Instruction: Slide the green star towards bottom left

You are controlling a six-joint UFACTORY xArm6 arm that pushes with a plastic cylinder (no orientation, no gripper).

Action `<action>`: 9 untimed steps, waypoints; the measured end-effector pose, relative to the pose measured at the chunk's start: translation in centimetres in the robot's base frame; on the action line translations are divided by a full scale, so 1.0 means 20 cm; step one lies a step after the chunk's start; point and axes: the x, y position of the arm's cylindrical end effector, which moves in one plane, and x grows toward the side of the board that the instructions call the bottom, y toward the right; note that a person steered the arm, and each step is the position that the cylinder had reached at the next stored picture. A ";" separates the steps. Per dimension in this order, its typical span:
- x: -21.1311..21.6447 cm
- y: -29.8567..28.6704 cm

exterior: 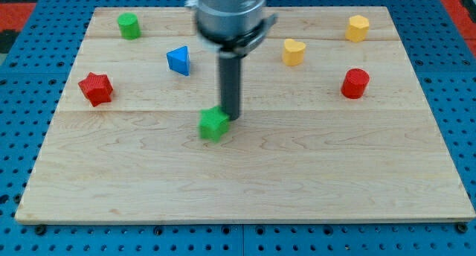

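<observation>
The green star (213,125) lies near the middle of the wooden board (245,181), slightly left of centre. My tip (231,119) is at the star's upper right edge, touching or nearly touching it. The dark rod rises from there to the grey arm body (230,14) at the view's top.
A green cylinder (129,25) is at top left, a blue triangle (178,60) below it to the right, a red star (96,88) at left. A yellow heart (294,52), a yellow hexagon (357,27) and a red cylinder (355,83) are at right.
</observation>
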 end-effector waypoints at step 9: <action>0.32 -0.54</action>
